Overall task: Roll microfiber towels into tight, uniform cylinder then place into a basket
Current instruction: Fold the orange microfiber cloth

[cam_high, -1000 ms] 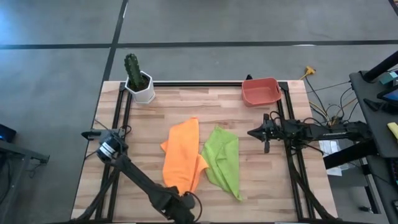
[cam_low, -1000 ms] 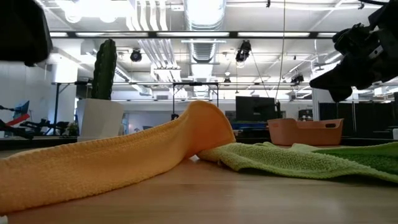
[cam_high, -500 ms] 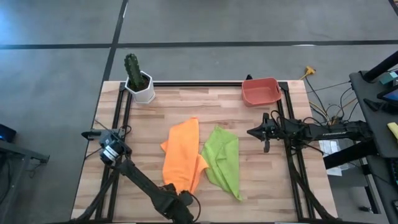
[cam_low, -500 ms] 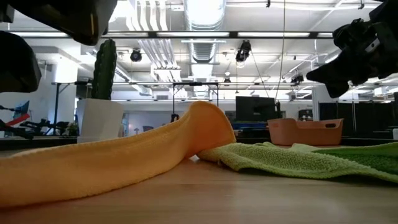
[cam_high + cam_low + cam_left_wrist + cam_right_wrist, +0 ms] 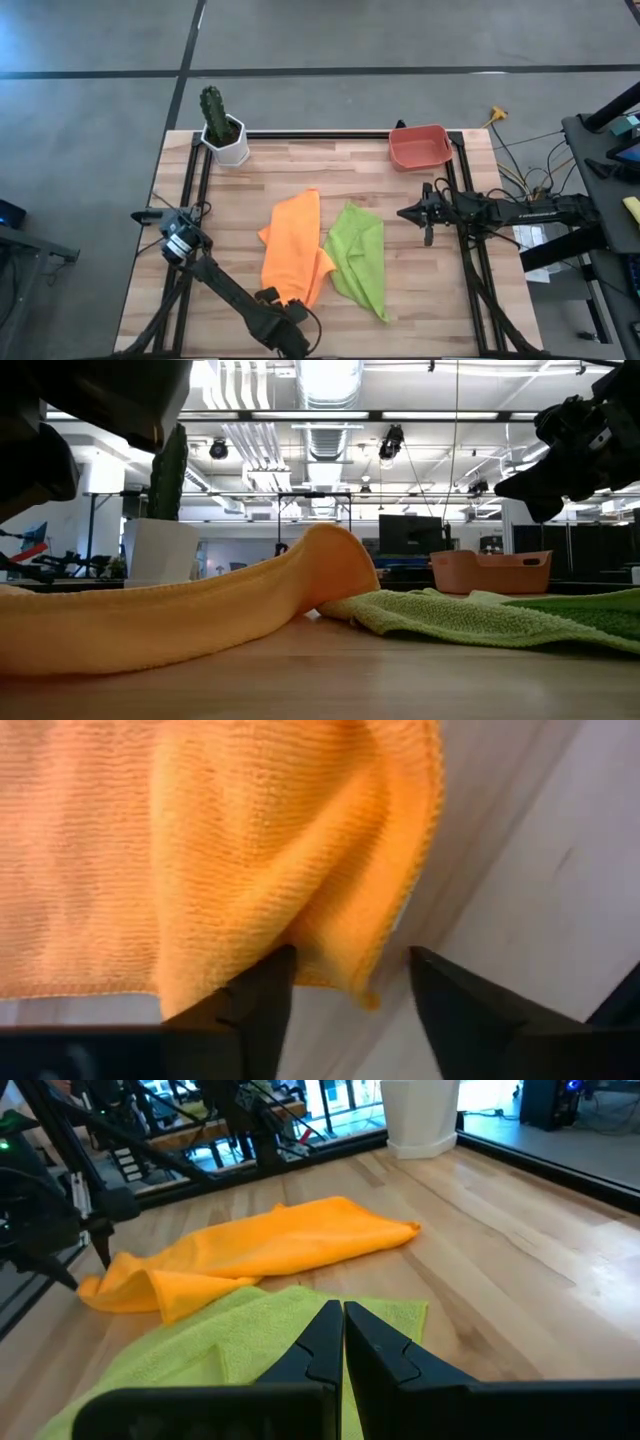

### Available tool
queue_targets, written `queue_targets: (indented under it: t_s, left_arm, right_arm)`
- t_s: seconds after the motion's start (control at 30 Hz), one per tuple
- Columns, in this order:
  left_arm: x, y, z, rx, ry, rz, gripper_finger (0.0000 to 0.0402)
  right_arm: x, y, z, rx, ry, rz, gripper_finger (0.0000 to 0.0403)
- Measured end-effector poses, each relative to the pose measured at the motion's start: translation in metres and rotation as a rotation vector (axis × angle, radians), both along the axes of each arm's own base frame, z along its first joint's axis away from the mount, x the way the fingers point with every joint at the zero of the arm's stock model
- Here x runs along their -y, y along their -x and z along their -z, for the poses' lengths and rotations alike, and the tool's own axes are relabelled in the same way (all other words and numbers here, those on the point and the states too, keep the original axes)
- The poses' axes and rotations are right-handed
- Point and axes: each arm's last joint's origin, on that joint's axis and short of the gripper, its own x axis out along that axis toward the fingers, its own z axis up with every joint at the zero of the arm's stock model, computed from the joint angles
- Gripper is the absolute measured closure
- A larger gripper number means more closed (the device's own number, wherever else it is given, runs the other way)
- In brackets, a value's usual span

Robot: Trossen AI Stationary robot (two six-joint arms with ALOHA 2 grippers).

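Observation:
The orange towel [image 5: 292,250] lies crumpled along the table's middle, and the lime green towel [image 5: 360,255] lies crumpled beside it on the right. Both rest flat on the wood. My left gripper [image 5: 272,298] is open and low at the orange towel's near end. In the left wrist view [image 5: 350,960] its fingers stand either side of a folded corner. My right gripper [image 5: 403,212] is shut and empty, hovering above the table right of the green towel [image 5: 230,1350]. The salmon-red basket [image 5: 418,147] stands at the far right. My left gripper's open fingers straddle the folded near corner [image 5: 335,955] of the orange towel, several layers thick. One fingertip [image 5: 280,965] meets the side of the fold; the other stands clear of it. The towel lies on the table, slack.
A white pot with a green cactus [image 5: 225,130] stands at the far left corner. Black frame rails run along the table's left, right and far sides. Bare wood lies between the towels and the basket [image 5: 490,572].
My left gripper has moved toward the table's far edge, onto the orange towel's near end. In the low view that near end stands a little higher than before. My right gripper has kept still.

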Motion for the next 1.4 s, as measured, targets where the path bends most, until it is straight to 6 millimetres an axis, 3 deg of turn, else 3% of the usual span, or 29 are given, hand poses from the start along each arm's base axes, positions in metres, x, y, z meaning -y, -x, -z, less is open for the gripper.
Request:
queue_targets:
  t_s: [0.27, 0.43, 0.63, 0.8, 1.0, 1.2, 1.4]
  left_arm:
    - [-0.002, 0.002, -0.002, -0.026, -0.003, -0.001, 0.0391]
    - [-0.007, 0.006, -0.016, -0.066, -0.027, 0.004, 0.0400]
    - [-0.027, 0.019, -0.060, -0.112, -0.103, 0.005, 0.0401]
    - [-0.049, 0.031, -0.103, -0.019, -0.166, -0.031, 0.0401]
    - [-0.069, 0.043, -0.139, 0.126, -0.220, -0.068, 0.0401]
    - [-0.078, 0.051, -0.152, 0.152, -0.256, -0.073, 0.0401]
    - [-0.084, 0.055, -0.151, 0.095, -0.311, -0.068, 0.0402]
  right_arm:
    - [-0.001, 0.000, 0.000, -0.001, 0.010, -0.051, 0.0394]
    - [-0.002, -0.001, -0.003, 0.031, 0.013, -0.075, 0.0394]
    - [-0.007, -0.004, -0.017, 0.187, 0.095, -0.166, 0.0383]
    - [-0.008, -0.008, -0.023, 0.246, 0.142, -0.175, 0.0329]
    - [-0.011, -0.018, -0.025, 0.278, 0.140, -0.199, 0.0245]
    - [-0.025, -0.040, -0.033, 0.222, 0.193, -0.303, 0.0219]
    - [-0.055, -0.088, -0.043, 0.093, 0.307, -0.351, 0.0227]
